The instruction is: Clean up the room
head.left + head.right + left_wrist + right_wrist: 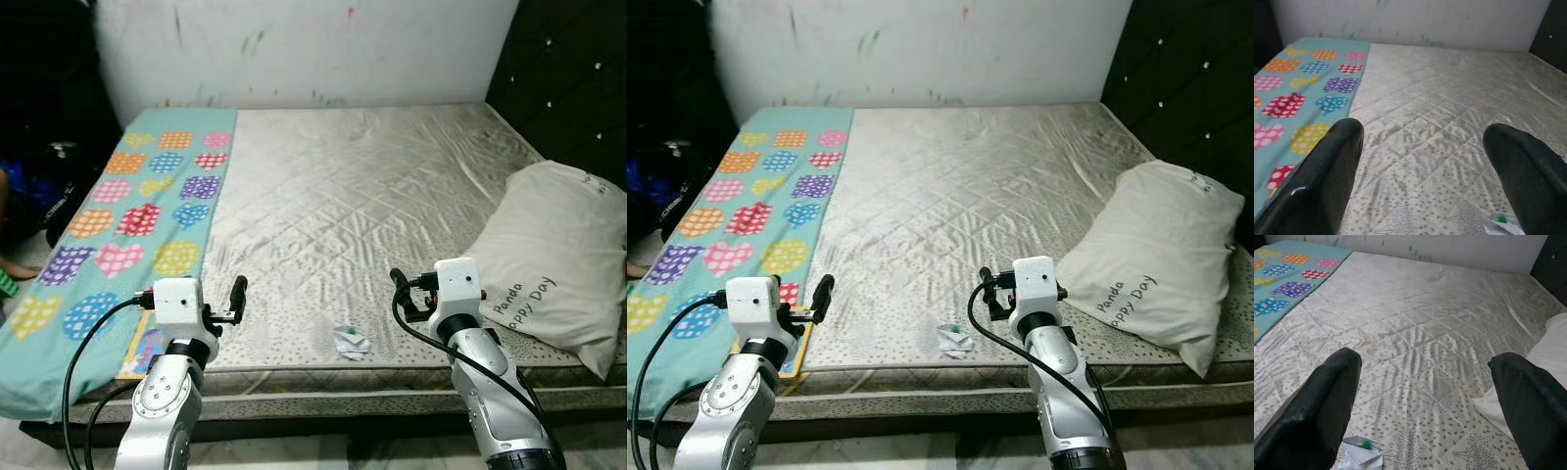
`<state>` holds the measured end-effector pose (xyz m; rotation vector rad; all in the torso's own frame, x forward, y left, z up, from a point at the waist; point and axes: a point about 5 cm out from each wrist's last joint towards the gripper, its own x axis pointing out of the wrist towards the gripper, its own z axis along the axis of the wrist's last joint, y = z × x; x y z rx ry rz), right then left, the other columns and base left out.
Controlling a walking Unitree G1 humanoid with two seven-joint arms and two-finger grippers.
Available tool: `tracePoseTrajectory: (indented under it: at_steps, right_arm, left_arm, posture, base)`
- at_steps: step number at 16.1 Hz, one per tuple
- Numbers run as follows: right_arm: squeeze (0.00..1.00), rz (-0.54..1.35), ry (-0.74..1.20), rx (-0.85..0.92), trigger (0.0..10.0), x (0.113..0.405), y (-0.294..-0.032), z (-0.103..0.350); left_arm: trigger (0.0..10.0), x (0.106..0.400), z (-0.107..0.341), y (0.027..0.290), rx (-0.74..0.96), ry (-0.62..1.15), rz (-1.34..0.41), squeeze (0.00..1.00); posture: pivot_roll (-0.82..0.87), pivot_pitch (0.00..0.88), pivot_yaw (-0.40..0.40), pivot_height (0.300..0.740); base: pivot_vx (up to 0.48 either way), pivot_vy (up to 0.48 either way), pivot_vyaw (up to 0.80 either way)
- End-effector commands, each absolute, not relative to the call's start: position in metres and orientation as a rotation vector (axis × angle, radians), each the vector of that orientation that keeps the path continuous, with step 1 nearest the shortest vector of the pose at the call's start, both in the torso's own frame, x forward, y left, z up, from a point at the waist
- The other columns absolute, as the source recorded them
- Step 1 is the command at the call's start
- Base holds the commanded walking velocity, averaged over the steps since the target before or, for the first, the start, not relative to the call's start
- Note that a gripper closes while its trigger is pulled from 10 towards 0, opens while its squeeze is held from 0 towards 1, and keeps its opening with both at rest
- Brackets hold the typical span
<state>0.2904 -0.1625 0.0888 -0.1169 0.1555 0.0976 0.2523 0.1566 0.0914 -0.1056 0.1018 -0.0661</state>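
- At the foot of the bed, the left tool (238, 294) hangs over the near edge, its black fingers (1327, 171) spread wide, holding nothing.
- The right tool (400, 284) hovers level with it, at about 3 o'clock from the left one, equally wide open and empty.
- A small crumpled white-and-green wrapper (351, 340) lies on the quilted silver-grey mattress (362, 196) between the two tools, near the edge.
- A turquoise sheet with dotted coloured hearts (137, 215) covers the strip at 9 o'clock.
- A cream printed pillow (554, 259) rests at 3 o'clock.
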Motion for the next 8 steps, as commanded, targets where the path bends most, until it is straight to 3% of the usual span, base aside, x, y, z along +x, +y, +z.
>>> tracePoseTrajectory:
  at_steps: [1,8]
  right_arm:
    - [0.0,0.099,0.129,-0.113,10.0,0.2944,-0.1618,0.0962]
    - [0.0,0.138,0.116,-0.116,10.0,0.2943,-0.1554,0.0978]
  left_arm:
    - [10.0,0.2528,0.0956,0.1581,-0.091,0.081,-0.071,0.0]
    - [10.0,0.2528,0.0954,0.1562,-0.102,0.082,-0.081,0.0]
  posture:
    - [-0.1,0.0,0.014,0.74]
    - [-0.1,0.0,0.012,0.74]
  base:
    - [0.304,0.0,0.0]
    - [0.31,0.0,0.0]
